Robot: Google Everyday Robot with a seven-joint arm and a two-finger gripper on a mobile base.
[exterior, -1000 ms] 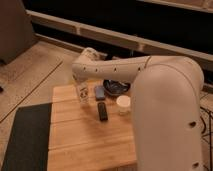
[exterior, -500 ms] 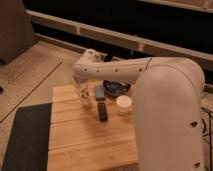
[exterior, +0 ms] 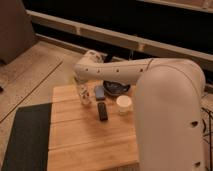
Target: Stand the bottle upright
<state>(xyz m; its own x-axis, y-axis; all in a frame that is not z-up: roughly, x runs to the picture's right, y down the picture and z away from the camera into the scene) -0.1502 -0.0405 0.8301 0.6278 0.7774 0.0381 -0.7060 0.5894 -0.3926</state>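
Gripper [exterior: 81, 86] is seen at the table's [exterior: 90, 145] far left, jaws closed around the bottle [exterior: 83, 95], which looks upright on the wood. Fingers are mostly hidden by the arm [exterior: 150, 95]. Bar [exterior: 102, 111] and cup [exterior: 124, 104] are just right of it.

Single view, high and behind our own arm [exterior: 165, 95], facing forward and down onto the wooden counter [exterior: 90, 145] at mid range. The arm fills the right foreground. Our claw [exterior: 82, 90], shut, sits at the counter's far left.
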